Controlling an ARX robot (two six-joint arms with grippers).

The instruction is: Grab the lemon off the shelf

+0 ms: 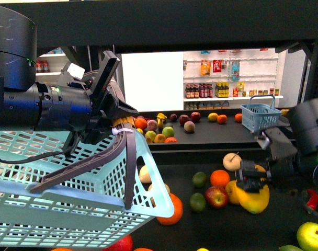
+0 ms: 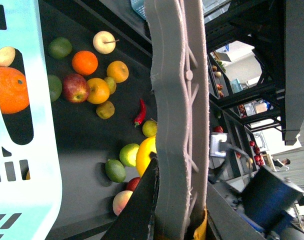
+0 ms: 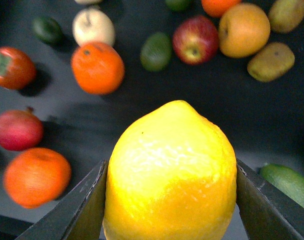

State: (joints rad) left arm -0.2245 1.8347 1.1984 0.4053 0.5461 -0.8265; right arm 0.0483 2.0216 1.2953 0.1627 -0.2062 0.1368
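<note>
Foremost, the black shelf [image 1: 284, 214] spans the front view, its lower tray strewn with loose fruit and an upper tray behind carrying more fruit and a small blue basket [image 1: 260, 116]. A pale green basket [image 1: 70, 198] fills the lower left of that view, tilted, covering part of the lower tray and overlapping an orange at its corner. It hangs by its grey handle [image 1: 128, 157], which the left gripper [image 1: 113, 117] has clamped between closed fingers; the left wrist view shows the handle [image 2: 177, 125] running straight through that grip. White store shelving [image 1: 232, 73] with bottles stands well behind.

On the right side of the lower tray, the right gripper [image 1: 251, 184] is closed around the lemon [image 1: 257, 201], with a red apple [image 1: 216, 197], an orange [image 1: 219, 178] and a golden-orange fruit [image 1: 232, 191] just beside it. In the right wrist view both dark fingers [image 3: 84, 210] press the flanks of the lemon [image 3: 169, 175]. Whether the fruit touches the tray cannot be told.
</note>
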